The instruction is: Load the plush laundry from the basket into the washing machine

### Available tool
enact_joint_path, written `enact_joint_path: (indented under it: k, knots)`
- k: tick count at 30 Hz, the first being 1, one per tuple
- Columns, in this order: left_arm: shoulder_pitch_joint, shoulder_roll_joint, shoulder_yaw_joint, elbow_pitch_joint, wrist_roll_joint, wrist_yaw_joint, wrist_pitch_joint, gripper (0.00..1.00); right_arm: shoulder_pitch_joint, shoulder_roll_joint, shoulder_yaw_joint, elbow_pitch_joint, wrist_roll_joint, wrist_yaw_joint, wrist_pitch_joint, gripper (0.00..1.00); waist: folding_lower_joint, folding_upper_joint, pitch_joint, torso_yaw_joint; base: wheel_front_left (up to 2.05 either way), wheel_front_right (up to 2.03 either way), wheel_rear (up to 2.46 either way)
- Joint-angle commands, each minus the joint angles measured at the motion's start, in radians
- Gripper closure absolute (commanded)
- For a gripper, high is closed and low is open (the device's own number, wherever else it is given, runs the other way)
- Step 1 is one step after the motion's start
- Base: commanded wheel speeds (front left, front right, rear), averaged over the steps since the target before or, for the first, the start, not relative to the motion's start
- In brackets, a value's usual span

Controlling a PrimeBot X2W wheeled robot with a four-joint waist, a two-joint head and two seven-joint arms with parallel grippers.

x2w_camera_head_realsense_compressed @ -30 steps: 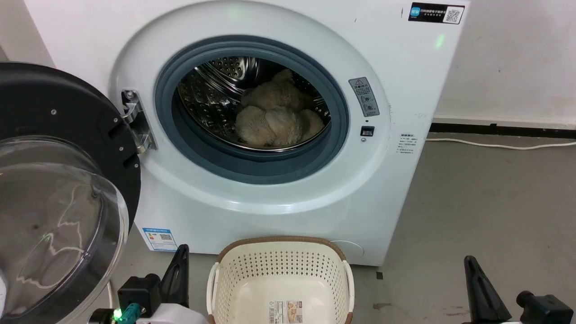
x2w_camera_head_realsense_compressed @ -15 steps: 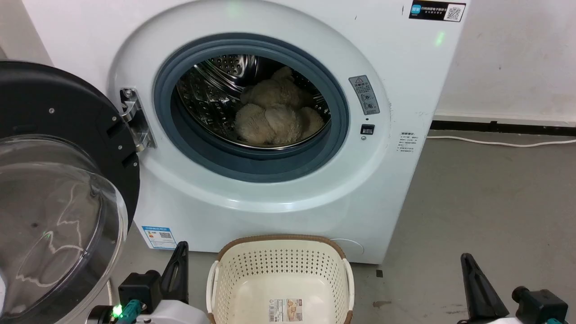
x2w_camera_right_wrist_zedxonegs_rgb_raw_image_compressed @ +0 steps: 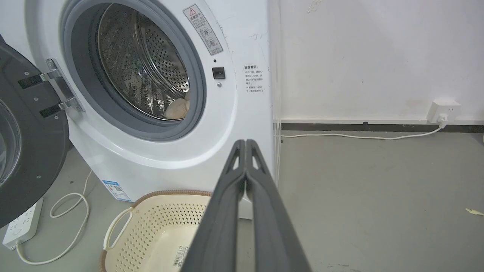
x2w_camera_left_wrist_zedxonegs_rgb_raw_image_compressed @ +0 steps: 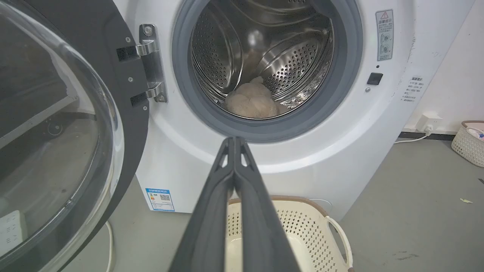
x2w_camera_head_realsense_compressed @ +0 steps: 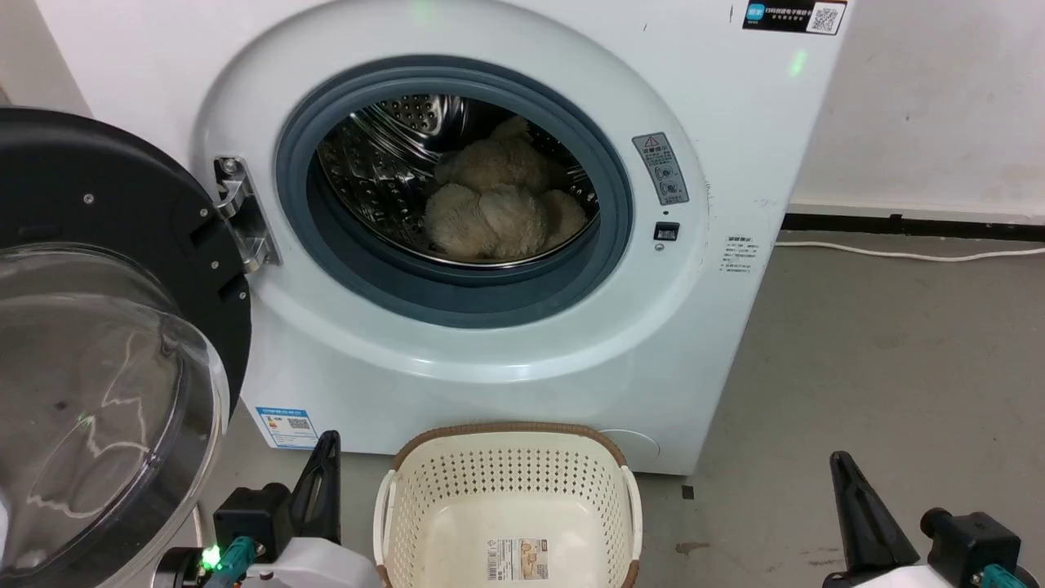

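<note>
Plush laundry [x2w_camera_head_realsense_compressed: 498, 208] sits inside the washing machine [x2w_camera_head_realsense_compressed: 490, 384]; the basket [x2w_camera_head_realsense_compressed: 506, 482] is empty. Left gripper [x2w_camera_head_realsense_compressed: 328, 447] and right gripper [x2w_camera_head_realsense_compressed: 841, 467] are pinched closed, holding nothing, and are probably best kept clear of the opening.

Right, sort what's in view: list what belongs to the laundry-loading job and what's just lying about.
Job:
washing machine, door open
plush laundry, in the drum
basket, empty, in front of the machine

Lying about:
power strip
white cable to the wall socket
second basket
small scrap on the floor
</note>
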Motion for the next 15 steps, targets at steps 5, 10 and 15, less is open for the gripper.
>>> enact_joint_path:
  k: [5,10,15]
  knots:
    - [-0.001,-0.011,0.014,-0.014,0.025,-0.011,0.015,1.00,-0.021,0.000,0.003,-0.011,-0.016,0.000,0.014,1.00,-0.0001,0.0000,0.003,-0.001,0.00,0.00,0.00]
    - [-0.001,-0.017,0.023,-0.021,0.037,-0.015,0.023,1.00,-0.025,0.000,0.005,-0.016,-0.026,0.000,0.024,1.00,-0.0001,0.0000,0.006,-0.001,0.00,0.00,0.00]
    - [-0.002,-0.021,0.030,-0.026,0.047,-0.018,0.030,1.00,-0.029,0.000,0.006,-0.020,-0.033,0.000,0.033,1.00,-0.0001,0.0000,0.008,-0.002,0.00,0.00,0.00]
